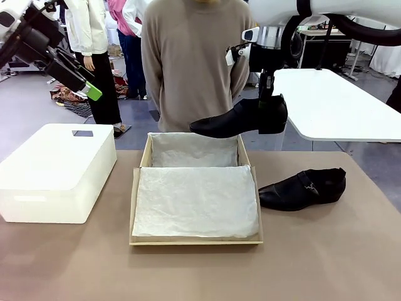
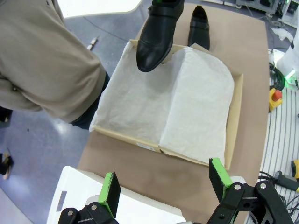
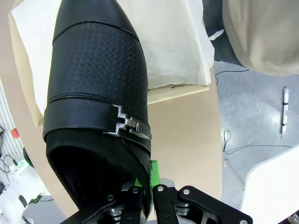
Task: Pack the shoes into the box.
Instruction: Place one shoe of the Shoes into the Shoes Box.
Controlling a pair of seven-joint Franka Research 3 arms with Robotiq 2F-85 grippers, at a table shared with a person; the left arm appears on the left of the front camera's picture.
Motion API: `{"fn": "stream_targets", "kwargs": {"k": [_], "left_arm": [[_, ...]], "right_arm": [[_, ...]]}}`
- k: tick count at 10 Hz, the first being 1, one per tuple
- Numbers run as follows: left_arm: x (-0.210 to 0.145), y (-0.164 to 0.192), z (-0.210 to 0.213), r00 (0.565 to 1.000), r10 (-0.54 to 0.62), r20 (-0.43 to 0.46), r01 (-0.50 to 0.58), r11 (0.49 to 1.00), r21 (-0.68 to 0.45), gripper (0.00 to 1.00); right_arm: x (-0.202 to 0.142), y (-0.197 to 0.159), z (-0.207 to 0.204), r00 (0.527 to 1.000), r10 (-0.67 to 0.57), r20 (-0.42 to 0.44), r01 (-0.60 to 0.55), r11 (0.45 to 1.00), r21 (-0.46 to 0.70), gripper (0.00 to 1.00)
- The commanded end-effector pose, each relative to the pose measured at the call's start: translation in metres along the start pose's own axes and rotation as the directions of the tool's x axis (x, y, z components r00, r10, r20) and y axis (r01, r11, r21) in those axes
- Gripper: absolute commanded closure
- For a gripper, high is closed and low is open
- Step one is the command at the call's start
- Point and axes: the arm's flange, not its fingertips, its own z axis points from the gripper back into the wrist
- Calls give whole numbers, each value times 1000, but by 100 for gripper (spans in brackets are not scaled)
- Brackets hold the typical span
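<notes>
L arm (image 1: pixel 28 34) comes in top-left, raised high, wrist angled down twd the middle. L pincer (image 2: pixel 166 179) is wide open, green pads (image 2: pixel 111 189) far apart, hanging well above the tabletop (image 2: pixel 140 163). R arm (image 1: pixel 282 12) reaches in from the right, up high, wrist pointing straight down. R pincer (image 1: pixel 270 106) is clamped tight on the rear rim of a shoe (image 1: pixel 232 120), fingers approx. vertical. Shoe is held level in the air, toe twd robot's L.
</notes>
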Motion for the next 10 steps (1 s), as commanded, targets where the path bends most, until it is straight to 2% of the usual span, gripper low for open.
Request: {"fn": "stream_targets", "kwargs": {"k": [1, 4, 5, 7, 10], "left_arm": [[0, 0, 1, 1000, 6, 11, -6, 1000, -9, 0], [0, 0, 1, 1000, 6, 11, -6, 1000, -9, 0], [0, 0, 1, 1000, 6, 11, -6, 1000, -9, 0], [0, 0, 1, 1000, 6, 11, -6, 1000, -9, 0], [0, 0, 1, 1000, 6, 11, -6, 1000, -9, 0]], "right_arm": [[-3, 5, 4, 1000, -2, 4, 2, 1000, -18, 100], [0, 0, 1, 1000, 0, 1, 0, 1000, -2, 100], [4, -1, -6, 999, -10, 42, 10, 1000, 0, 100], [32, -9, -16, 995, -8, 97, 10, 1000, -16, 100], [67, -21, -37, 995, 6, 103, -5, 1000, -4, 100]]}}
